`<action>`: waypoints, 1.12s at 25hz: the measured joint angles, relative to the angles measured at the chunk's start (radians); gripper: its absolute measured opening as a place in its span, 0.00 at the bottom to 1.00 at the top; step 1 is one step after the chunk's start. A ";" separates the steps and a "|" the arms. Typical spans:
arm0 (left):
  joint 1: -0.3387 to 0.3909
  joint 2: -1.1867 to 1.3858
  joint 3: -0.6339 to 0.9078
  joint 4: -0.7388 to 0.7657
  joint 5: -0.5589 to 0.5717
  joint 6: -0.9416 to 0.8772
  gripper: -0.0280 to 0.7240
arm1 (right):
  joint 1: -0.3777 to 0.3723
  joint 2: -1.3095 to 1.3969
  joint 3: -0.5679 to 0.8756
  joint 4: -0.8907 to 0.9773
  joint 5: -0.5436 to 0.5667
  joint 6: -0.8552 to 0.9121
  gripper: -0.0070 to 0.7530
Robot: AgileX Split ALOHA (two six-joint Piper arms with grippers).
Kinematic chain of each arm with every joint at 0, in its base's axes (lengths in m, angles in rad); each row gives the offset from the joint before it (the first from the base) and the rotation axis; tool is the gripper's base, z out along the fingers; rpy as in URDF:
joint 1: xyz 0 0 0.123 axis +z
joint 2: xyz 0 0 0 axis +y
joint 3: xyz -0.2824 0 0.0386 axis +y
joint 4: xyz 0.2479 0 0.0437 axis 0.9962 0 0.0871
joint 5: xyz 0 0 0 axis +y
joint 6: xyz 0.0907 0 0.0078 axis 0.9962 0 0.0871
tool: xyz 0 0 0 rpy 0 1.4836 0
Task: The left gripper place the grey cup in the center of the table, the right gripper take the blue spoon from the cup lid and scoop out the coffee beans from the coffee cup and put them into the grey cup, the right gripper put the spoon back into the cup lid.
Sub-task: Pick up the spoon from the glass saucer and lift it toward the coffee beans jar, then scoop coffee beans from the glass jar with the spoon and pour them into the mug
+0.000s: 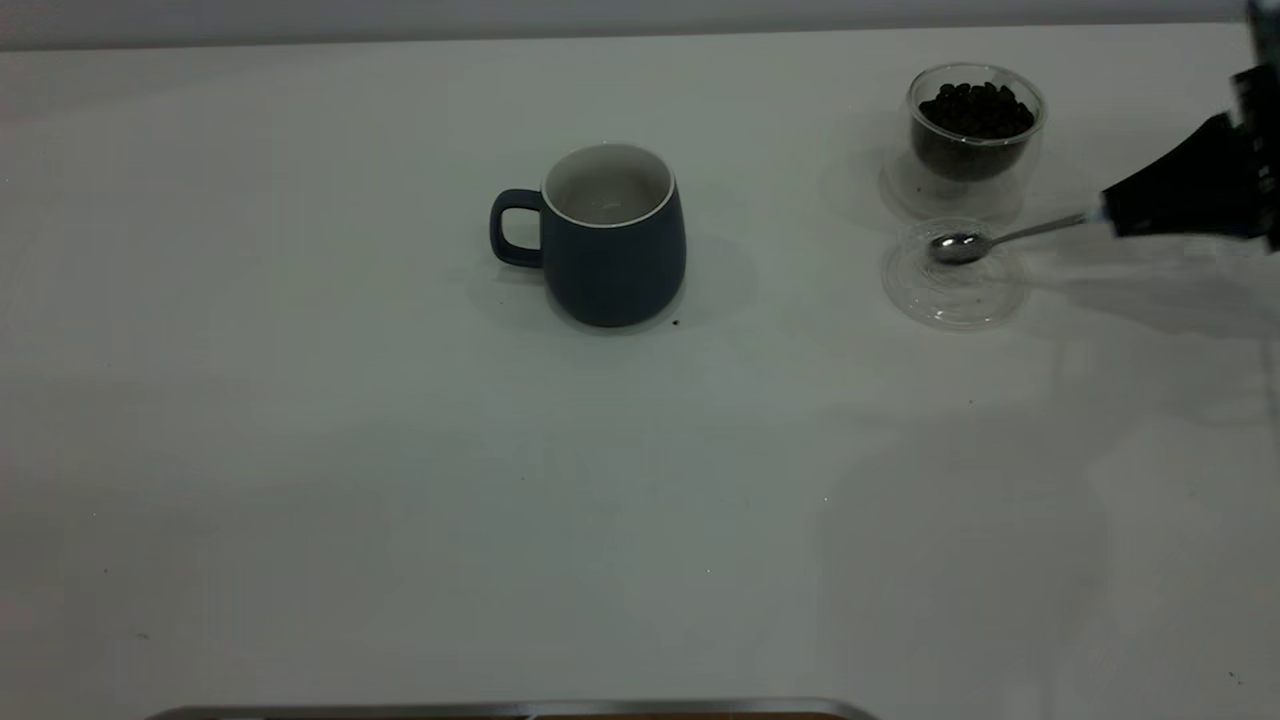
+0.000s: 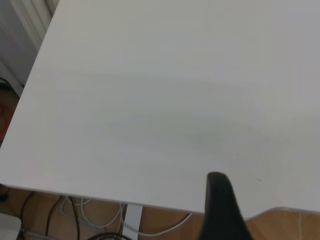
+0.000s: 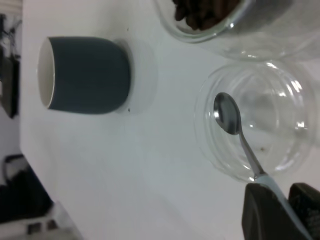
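The grey cup (image 1: 612,250) stands upright near the middle of the table (image 1: 300,450), handle to the left, and looks empty inside; it also shows in the right wrist view (image 3: 87,75). At the far right my right gripper (image 1: 1115,212) is shut on the pale handle of the blue spoon (image 1: 957,246). The spoon's shiny bowl (image 3: 227,114) carries no beans and lies over the clear cup lid (image 1: 953,300) (image 3: 280,135). Just behind the lid stands the glass coffee cup (image 1: 965,170), filled with coffee beans (image 1: 977,110) (image 3: 200,12). My left gripper (image 2: 220,200) hangs over a table edge, far from the objects.
A tiny dark speck (image 1: 676,323) lies by the grey cup's base. A metal strip (image 1: 500,710) runs along the table's near edge. Below the table edge in the left wrist view are wooden floor and white cables (image 2: 100,215).
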 joint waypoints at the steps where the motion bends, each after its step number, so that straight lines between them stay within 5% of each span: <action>1: 0.000 0.000 0.000 0.000 0.000 0.000 0.78 | -0.005 -0.026 0.000 -0.017 0.002 0.000 0.14; 13: 0.000 0.000 0.000 0.000 0.000 0.000 0.78 | 0.015 -0.192 -0.111 -0.016 0.021 0.013 0.14; 21: 0.000 0.000 0.000 0.000 0.001 0.000 0.78 | 0.062 -0.114 -0.199 -0.030 -0.158 0.094 0.14; 28: 0.000 0.000 0.000 0.000 0.001 0.000 0.78 | 0.088 -0.055 -0.204 -0.031 -0.198 0.099 0.14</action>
